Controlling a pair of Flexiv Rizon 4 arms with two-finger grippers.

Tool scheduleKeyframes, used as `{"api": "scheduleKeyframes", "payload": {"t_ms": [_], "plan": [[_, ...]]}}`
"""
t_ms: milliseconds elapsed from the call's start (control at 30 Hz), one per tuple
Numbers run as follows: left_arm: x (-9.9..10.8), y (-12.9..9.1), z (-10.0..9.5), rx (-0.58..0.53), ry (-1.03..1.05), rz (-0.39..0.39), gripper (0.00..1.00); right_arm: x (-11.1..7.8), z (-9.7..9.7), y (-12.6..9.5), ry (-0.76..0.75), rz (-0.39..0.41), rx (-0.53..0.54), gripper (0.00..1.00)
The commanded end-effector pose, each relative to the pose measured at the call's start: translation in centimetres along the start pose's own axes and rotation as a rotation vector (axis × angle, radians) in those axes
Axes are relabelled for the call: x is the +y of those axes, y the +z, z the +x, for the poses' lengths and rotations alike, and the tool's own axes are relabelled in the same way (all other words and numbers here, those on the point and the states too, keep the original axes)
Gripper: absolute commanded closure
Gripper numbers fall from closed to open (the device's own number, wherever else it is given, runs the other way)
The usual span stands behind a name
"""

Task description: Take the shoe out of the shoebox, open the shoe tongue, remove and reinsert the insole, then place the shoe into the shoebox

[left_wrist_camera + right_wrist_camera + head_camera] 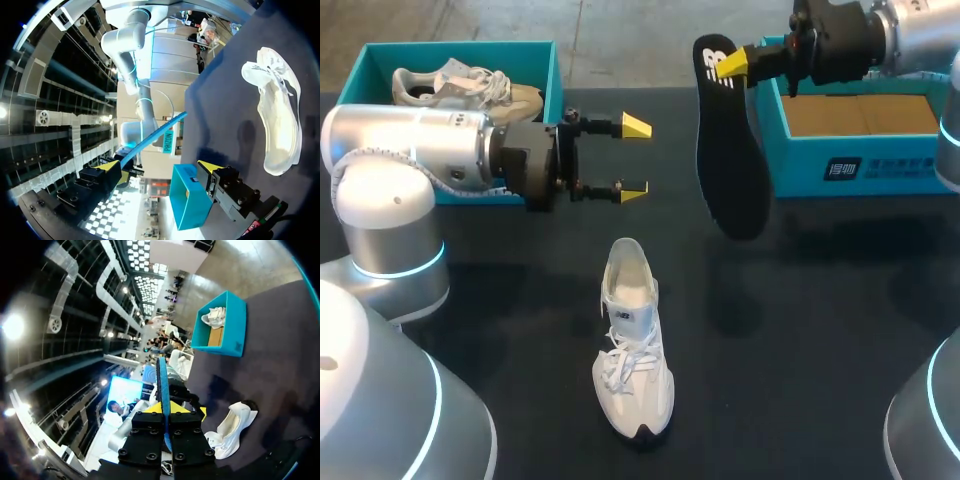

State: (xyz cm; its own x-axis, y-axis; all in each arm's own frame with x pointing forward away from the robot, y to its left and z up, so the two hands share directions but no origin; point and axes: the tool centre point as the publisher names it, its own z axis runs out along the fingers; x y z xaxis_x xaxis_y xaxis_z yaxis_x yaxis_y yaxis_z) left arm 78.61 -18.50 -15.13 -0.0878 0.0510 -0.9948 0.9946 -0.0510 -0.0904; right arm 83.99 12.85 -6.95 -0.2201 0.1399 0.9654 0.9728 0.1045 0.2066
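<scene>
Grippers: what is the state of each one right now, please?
Left gripper: open, holding nothing.
Right gripper: closed on the black insole.

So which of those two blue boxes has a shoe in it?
The left box: a pale shoe lies inside it. The right box shows only its bare brown floor.

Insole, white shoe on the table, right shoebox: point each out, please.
insole [725,150]: head view, middle of its dark face.
white shoe [635,335]: head view, midfoot just above the laces.
right shoebox [890,165]: head view, front wall.
</scene>
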Motion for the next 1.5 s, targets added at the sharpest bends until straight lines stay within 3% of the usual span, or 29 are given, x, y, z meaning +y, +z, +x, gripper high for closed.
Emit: {"api": "scheduleKeyframes", "payload": {"t_ms": [33, 300, 1033, 1500], "plan": [[0.0, 0.2, 0.1, -0.002, 0.002, -0.002, 0.0, -0.5, -0.3, 0.8, 0.046, -0.076, -0.019, 1.0], [0.0, 0.2, 0.1, -0.002, 0.002, -0.002, 0.0, -0.8, -1.4, 1.4, 0.155, -0.146, -0.002, 1.0], [0.0, 0.2, 0.1, -0.002, 0.002, -0.002, 0.0, -0.3, -2.7, 2.5, 0.381, -0.127, -0.038, 1.0], [0.0, 0.0, 0.0, -0.018, 0.008, -0.015, 0.0, -0.3, -2.7, 2.5, 0.382, -0.126, -0.037, 1.0]]}}
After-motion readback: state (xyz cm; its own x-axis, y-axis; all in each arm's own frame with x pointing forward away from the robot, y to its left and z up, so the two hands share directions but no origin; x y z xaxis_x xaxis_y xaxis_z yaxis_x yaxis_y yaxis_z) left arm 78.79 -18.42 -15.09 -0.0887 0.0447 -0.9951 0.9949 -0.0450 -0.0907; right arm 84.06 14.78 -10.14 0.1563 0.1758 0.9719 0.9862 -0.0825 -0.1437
